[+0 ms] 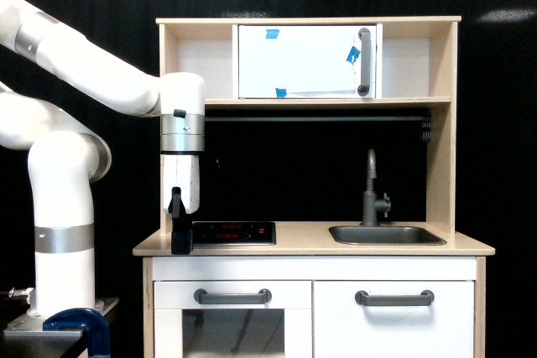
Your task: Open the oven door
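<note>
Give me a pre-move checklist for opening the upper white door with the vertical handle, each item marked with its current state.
1. Oven door shut in the top shelf: ok.
2. Vertical grey handle visible and unobstructed: ok.
3. Gripper near the handle: not ok; it hangs low by the cooktop, at the counter's end on the exterior view's left.
4. Gripper open for grasping: cannot tell.
5. Path upward free: cannot tell; the shelf's side panel stands close above the arm.

Open space lies between counter (310, 246) and shelf (327, 103); only the faucet (370, 190) stands and the arm hangs there.
</note>
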Robot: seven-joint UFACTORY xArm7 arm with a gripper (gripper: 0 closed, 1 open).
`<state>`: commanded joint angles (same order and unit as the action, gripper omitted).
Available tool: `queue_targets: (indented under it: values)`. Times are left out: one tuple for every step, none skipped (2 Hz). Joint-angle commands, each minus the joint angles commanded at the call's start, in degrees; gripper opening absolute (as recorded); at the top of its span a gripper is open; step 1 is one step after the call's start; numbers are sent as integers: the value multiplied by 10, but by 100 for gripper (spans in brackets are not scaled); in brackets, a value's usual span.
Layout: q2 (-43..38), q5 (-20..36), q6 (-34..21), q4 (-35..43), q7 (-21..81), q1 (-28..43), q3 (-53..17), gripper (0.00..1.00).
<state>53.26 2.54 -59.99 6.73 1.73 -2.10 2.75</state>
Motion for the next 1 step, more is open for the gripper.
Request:
queue_targets:
  values:
    - [-6, -3, 2, 4, -3, 0, 3, 100]
